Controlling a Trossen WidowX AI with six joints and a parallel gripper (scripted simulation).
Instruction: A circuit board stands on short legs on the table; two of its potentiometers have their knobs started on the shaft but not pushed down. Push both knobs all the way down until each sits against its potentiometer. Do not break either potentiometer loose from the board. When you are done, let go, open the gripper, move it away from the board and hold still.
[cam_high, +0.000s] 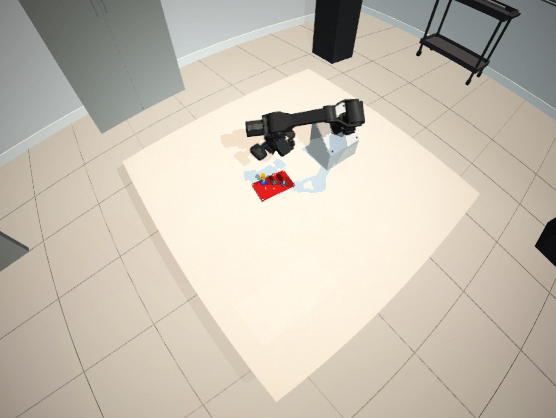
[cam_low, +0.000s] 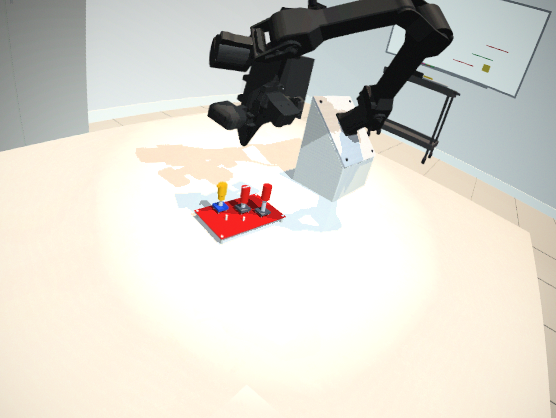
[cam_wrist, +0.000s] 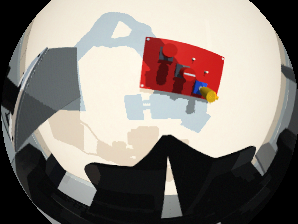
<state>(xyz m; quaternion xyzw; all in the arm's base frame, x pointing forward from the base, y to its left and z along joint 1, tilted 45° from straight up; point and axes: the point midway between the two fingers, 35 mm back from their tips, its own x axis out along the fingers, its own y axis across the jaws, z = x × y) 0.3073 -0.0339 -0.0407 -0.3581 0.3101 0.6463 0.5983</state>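
The red circuit board (cam_high: 270, 194) (cam_low: 225, 230) (cam_wrist: 215, 70) stands low on the table. A yellow knob (cam_high: 263, 176) (cam_low: 221, 191) (cam_wrist: 209, 94) stands over a blue potentiometer (cam_low: 220, 207), with a little shaft showing between. A middle red knob (cam_low: 245, 193) (cam_wrist: 189, 74), with a white line on top, and an end red knob (cam_low: 267, 192) (cam_wrist: 170, 50) stand over dark potentiometers. Shaft shows under the end one, none under the middle one. My gripper (cam_low: 244, 143) (cam_wrist: 166, 139) is shut and empty, high above the table and behind the board, touching no knob.
The grey wedge-shaped arm base (cam_high: 341, 150) (cam_low: 320, 170) stands behind and right of the board. Two small pale pins stand on the board in front of the potentiometers. Arm shadows lie on the table behind and beside the board.
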